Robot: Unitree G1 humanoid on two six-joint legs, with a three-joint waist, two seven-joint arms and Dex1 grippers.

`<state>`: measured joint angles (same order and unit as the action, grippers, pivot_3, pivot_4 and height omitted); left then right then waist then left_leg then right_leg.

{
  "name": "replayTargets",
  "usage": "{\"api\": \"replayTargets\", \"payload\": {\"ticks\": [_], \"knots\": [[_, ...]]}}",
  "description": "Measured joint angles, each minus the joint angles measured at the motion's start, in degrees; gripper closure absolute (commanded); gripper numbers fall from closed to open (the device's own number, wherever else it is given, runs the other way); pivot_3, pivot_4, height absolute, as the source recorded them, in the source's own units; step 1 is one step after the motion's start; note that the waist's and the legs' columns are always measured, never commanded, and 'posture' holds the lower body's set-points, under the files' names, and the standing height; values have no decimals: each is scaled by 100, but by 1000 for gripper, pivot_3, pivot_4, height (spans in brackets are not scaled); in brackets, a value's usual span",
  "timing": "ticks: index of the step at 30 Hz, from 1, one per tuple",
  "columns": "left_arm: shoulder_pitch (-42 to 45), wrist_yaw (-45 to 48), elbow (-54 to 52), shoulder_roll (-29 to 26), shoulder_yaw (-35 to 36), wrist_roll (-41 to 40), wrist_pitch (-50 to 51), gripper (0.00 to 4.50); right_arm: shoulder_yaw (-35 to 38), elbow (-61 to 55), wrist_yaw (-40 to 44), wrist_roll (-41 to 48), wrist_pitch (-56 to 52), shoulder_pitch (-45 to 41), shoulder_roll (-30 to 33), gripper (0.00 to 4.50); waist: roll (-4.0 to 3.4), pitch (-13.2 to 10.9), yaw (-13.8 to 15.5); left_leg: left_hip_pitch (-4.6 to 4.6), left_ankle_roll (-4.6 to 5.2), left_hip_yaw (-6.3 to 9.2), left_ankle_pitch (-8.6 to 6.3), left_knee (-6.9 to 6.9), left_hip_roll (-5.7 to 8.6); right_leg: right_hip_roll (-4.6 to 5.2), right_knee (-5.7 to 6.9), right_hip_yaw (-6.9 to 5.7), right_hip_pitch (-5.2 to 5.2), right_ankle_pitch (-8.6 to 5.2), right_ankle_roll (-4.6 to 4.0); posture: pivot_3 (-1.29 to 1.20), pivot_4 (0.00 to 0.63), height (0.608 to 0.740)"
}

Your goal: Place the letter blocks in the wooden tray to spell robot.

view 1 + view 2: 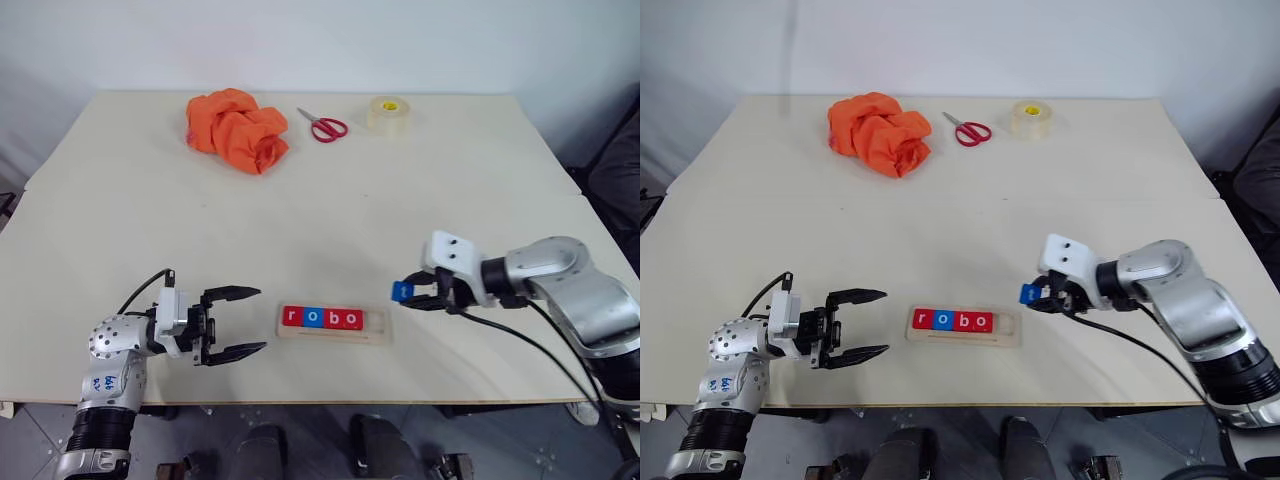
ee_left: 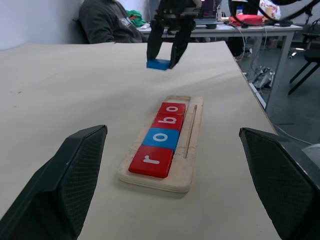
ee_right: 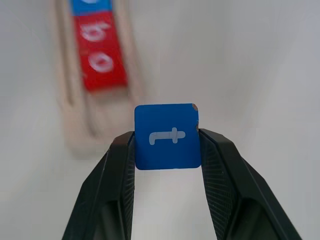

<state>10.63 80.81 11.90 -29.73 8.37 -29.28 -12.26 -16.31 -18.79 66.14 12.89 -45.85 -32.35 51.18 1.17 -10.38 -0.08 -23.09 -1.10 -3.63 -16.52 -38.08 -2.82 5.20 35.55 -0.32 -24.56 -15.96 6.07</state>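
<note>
step: last block | right pincer [image 1: 412, 295] pinching blue t block [image 3: 167, 136] above desk [image 1: 450, 180] | left pincer [image 1: 236, 322] spread, idle | next: seat it after r-o-b-o [image 1: 321, 318] in wooden tray [image 1: 375, 334] free end

Blue t block [image 3: 167, 137]; orange cloth [image 1: 237, 129]; red scissors [image 1: 323, 125].

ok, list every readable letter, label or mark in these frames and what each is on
"r" on the red block at the tray's end.
"o" on the blue block.
"b" on the next red block.
"o" on the last red block.
"t" on the blue block in the right hand.
Blue writing on the left wrist: too small to read.
</note>
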Motion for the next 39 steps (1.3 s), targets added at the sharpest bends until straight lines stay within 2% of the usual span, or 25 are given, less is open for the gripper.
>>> {"api": "replayTargets", "payload": {"ticks": [11,30,37,39], "knots": [[-130,-124,-24,17,-1,6,-75,0,-853,-186,60,-176,-283,-400,-41,3051,0,0,-17,-6,4,-2,-2,0,10,12,-5,-5,-1,1,2,0,150,740],[-259,-277,-215,28,-1,6,-91,0,-1059,-104,57,-296,-146,-463,-233,3051,0,0,-19,-5,4,-2,-2,-1,10,11,-3,-5,0,1,2,0,150,740],[-258,-320,-214,31,-2,7,-100,0,-1132,-89,60,-401,-137,-517,-241,578,0,0,-19,-4,4,-2,-2,-1,10,11,-2,-6,0,1,2,0,150,740],[-257,-325,-214,31,-2,7,-102,0,-1127,-99,62,-390,-186,-550,-241,42,0,0,-19,-4,4,-2,-2,-1,10,11,-2,-5,0,1,2,0,150,740]]}}
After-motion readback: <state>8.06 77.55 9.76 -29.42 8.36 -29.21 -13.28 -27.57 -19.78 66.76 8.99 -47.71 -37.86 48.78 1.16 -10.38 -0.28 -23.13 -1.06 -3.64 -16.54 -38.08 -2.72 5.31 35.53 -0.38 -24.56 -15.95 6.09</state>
